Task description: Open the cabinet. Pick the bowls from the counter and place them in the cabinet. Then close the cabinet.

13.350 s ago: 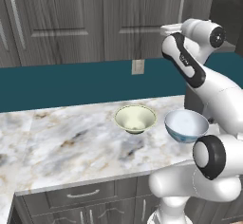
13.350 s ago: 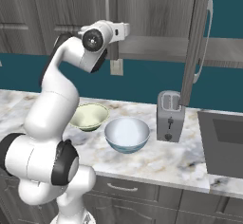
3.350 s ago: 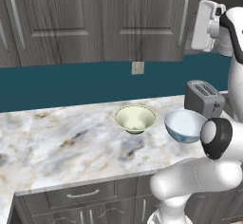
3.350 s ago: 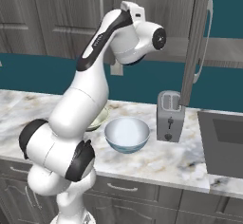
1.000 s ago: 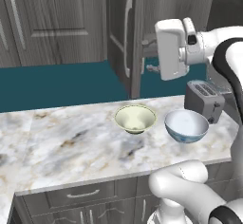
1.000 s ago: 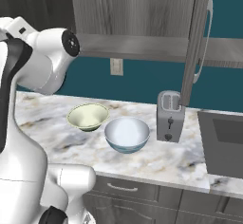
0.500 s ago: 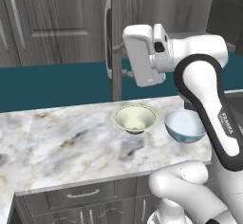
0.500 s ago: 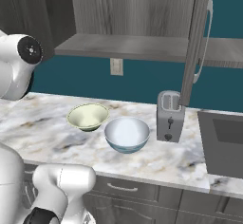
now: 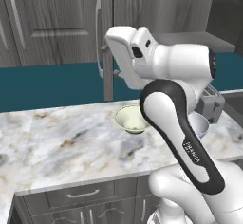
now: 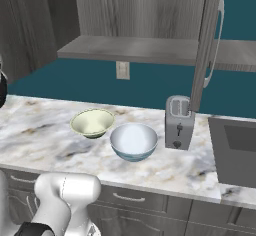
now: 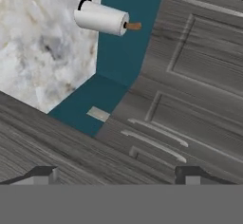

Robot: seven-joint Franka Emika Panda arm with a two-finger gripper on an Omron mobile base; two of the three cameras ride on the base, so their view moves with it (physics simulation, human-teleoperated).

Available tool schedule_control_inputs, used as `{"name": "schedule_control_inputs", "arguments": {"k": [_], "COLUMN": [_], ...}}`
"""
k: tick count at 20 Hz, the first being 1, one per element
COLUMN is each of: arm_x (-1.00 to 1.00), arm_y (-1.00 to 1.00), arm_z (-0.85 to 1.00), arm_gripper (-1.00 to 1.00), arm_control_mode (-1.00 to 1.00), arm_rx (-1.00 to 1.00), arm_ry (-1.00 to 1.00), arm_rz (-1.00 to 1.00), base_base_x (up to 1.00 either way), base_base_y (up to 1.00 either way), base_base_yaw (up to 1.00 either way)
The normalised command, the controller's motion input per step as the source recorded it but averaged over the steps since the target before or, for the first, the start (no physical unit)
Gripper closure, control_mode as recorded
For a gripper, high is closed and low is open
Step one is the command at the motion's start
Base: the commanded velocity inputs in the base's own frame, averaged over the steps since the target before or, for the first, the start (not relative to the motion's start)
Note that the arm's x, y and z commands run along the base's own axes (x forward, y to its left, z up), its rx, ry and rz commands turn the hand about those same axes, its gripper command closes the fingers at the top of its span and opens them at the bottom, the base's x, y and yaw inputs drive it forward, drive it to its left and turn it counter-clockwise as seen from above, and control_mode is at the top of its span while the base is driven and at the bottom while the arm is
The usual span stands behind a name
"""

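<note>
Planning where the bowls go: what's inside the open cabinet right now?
The cabinet shows a bare grey shelf with nothing on it; its right end is hidden behind the open door.

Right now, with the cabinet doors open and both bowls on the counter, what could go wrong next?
1. The open left cabinet door hangs to the left of the cream-green bowl; the arm could strike it when it comes down.
2. The blue-patterned bowl sits close to the toaster, so the open fingers may knock the toaster.
3. The two bowls stand near each other; taking one might push the other.
</note>
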Motion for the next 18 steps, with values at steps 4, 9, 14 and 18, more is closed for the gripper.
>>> {"name": "schedule_control_inputs", "arguments": {"k": [4,9,14,18], "arm_x": [0.20,-0.22,-0.62,-0.81], "arm_y": [0.03,-0.17,-0.19,0.00], "arm_z": [-0.04,0.13,0.50,0.61], "arm_gripper": [-1.00,-1.00,-1.00,-1.00], "arm_control_mode": [-1.00,-1.00,-1.00,-1.00], "arm_rx": [0.00,0.00,0.00,0.00], "arm_ry": [0.00,-0.02,-0.06,-0.15], "arm_rz": [-0.11,-0.11,-0.05,0.00], "base_base_x": [0.00,0.00,0.00,0.00], "base_base_y": [0.00,0.00,0.00,0.00], "base_base_yaw": [0.00,0.00,0.00,0.00]}}
